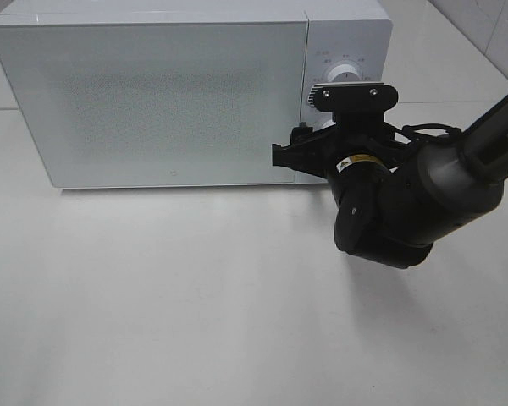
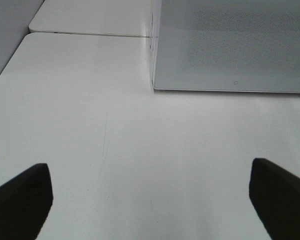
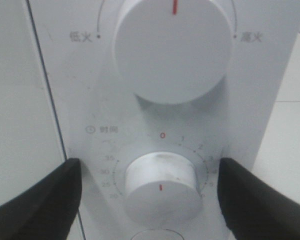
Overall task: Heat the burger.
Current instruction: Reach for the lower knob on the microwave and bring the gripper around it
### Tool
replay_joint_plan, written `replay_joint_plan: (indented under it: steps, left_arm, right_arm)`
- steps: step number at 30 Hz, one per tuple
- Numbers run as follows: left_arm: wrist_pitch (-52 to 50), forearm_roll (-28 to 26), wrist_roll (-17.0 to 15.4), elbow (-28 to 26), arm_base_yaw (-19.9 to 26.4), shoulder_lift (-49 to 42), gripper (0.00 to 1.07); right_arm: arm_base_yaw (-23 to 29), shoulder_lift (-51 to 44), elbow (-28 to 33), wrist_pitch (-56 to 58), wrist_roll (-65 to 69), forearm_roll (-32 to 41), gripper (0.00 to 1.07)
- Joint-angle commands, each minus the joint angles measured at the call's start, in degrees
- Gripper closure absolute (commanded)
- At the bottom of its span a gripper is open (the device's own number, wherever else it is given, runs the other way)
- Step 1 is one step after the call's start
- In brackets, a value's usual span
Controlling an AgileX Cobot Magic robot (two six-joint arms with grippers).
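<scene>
The burger is not in view. The white microwave (image 1: 178, 101) stands at the back of the table with its door shut; it also shows in the left wrist view (image 2: 230, 45). My right gripper (image 1: 309, 144) is at its control panel. In the right wrist view the gripper (image 3: 150, 200) is open, with a black finger (image 3: 35, 200) on each side of the lower timer knob (image 3: 162, 187), apart from it. The upper power knob (image 3: 172, 47) sits above it. My left gripper (image 2: 150, 200) is open and empty over bare table, left of the microwave.
The white table (image 1: 195, 296) stretches in front of the microwave. My right arm (image 1: 423, 194) reaches in from the right edge. A second table surface (image 2: 90, 20) lies behind, left of the microwave.
</scene>
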Motion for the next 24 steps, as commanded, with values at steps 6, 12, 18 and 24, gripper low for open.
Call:
replay_joint_plan:
  steps: [6, 12, 18, 24]
  left_arm:
    - [-0.11, -0.29, 0.06, 0.17, 0.11, -1.26, 0.06]
    - [-0.11, -0.29, 0.06, 0.17, 0.11, -1.26, 0.06]
    - [-0.11, -0.29, 0.06, 0.17, 0.11, -1.26, 0.06]
    - [-0.11, -0.29, 0.06, 0.17, 0.11, -1.26, 0.06]
  right_arm:
    - [-0.63, 0.00, -1.15, 0.34, 2.23, -0.34, 0.80]
    - [-0.63, 0.00, -1.15, 0.40, 3.38, -1.95, 1.04]
    - [-0.63, 0.00, -1.15, 0.23, 5.10, -3.21, 1.04]
    - [-0.63, 0.00, -1.15, 0.11, 14.27, -4.35, 1.04]
